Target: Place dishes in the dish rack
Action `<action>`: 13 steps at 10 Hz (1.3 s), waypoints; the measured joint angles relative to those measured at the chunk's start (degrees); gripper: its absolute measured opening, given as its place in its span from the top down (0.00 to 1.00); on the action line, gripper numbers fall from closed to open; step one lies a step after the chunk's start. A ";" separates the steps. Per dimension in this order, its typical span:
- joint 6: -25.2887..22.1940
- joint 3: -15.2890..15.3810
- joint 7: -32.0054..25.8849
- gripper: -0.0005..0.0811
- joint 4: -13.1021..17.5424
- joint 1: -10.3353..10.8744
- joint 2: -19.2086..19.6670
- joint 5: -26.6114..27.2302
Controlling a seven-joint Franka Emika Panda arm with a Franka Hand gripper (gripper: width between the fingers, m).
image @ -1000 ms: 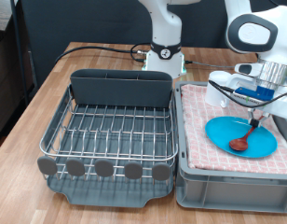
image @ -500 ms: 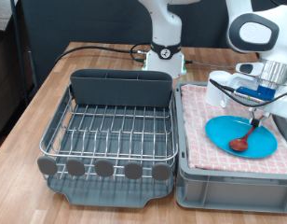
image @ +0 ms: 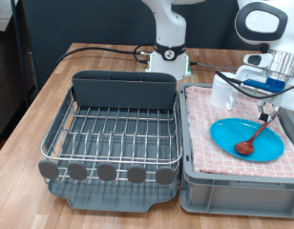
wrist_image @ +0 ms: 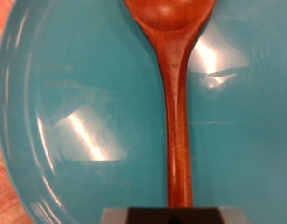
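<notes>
The reddish-brown wooden spoon (image: 246, 146) rests its bowl on the round bright-blue plate (image: 247, 139), which lies on the pink checked cloth in the grey crate (image: 238, 181). The spoon's handle slopes up towards my gripper (image: 271, 113) above the plate's right side. In the wrist view the handle (wrist_image: 177, 112) runs straight out of sight beneath my closed fingertips, with the blue plate (wrist_image: 78, 103) behind it. The gripper is shut and empty. A small white mug (image: 222, 93) stands at the crate's back left. The dish rack (image: 114, 134) stands at the exterior view's left.
The rack's dark grey utensil caddy (image: 123, 91) is at its far side, and round tabs (image: 107, 172) line its near edge. A black cable (image: 99, 50) runs over the wooden table behind the rack to the robot base (image: 169, 57).
My hand has risen a little above the plate. The spoon's bowl still touches the plate.
</notes>
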 joint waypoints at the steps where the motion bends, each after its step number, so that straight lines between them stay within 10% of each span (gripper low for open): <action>1: -0.08 0.20 -0.40 0.99 -0.07 0.00 -0.86 1.31; 8: -3.24 2.71 -3.65 0.98 0.02 0.00 -4.10 10.04; 12: -3.24 2.94 -7.47 0.34 0.11 -0.11 -4.01 12.07; 13: -3.10 2.75 -7.42 0.34 0.10 -0.11 -3.75 10.92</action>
